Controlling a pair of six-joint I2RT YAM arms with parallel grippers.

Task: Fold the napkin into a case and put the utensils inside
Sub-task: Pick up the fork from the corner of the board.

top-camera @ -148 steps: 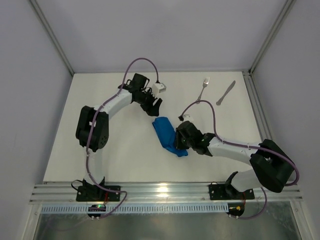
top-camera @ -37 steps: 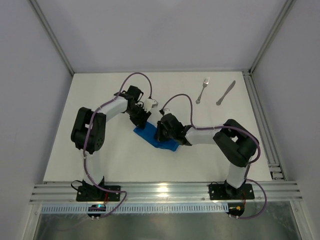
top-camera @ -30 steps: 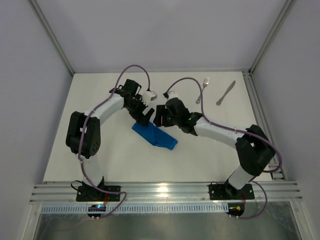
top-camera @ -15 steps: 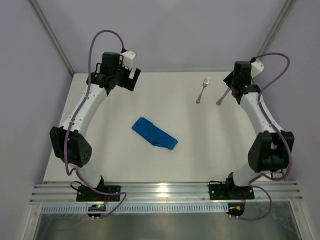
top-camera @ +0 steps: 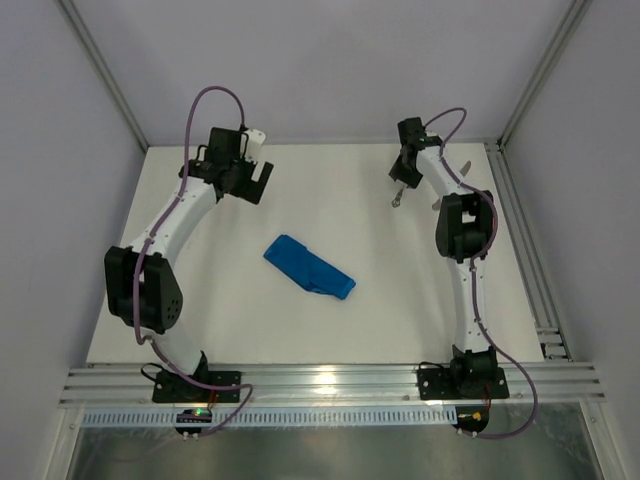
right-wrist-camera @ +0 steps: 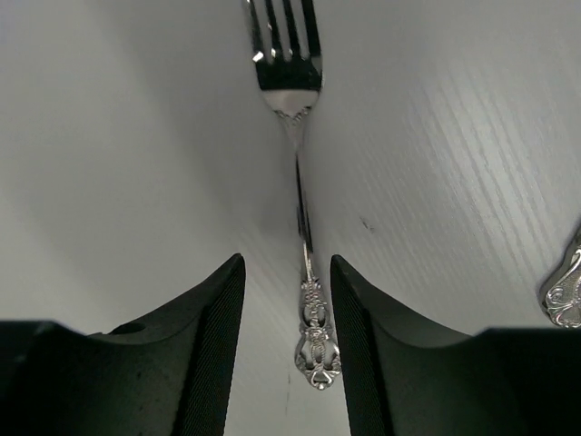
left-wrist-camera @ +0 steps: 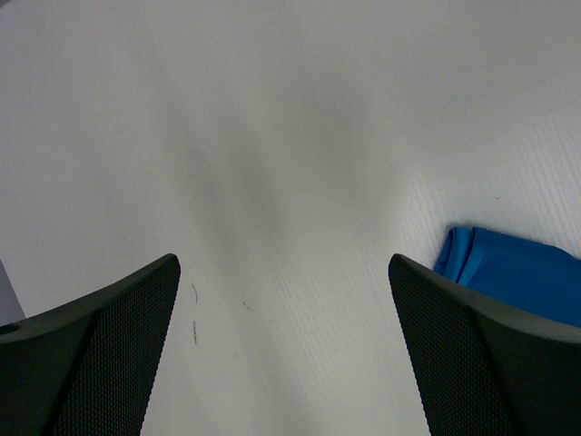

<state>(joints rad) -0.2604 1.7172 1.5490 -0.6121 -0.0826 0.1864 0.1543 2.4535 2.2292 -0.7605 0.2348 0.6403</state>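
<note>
Found the case [top-camera: 310,266], a narrow folded blue strip, lying diagonally near the middle of the white surface [top-camera: 200,300], well apart from both arms, with one end also showing at the right edge of the left wrist view. Recorded the left pincer [top-camera: 256,182] at the far left of the surface, jaws spread wide with nothing between them. Noted the right pincer [right-wrist-camera: 287,263] low at the far right, jaws part-open and straddling the handle of the fork [right-wrist-camera: 298,173] with slim gaps either side, not gripping it; knife [right-wrist-camera: 567,291] just beside, only its ornate handle end showing.
</note>
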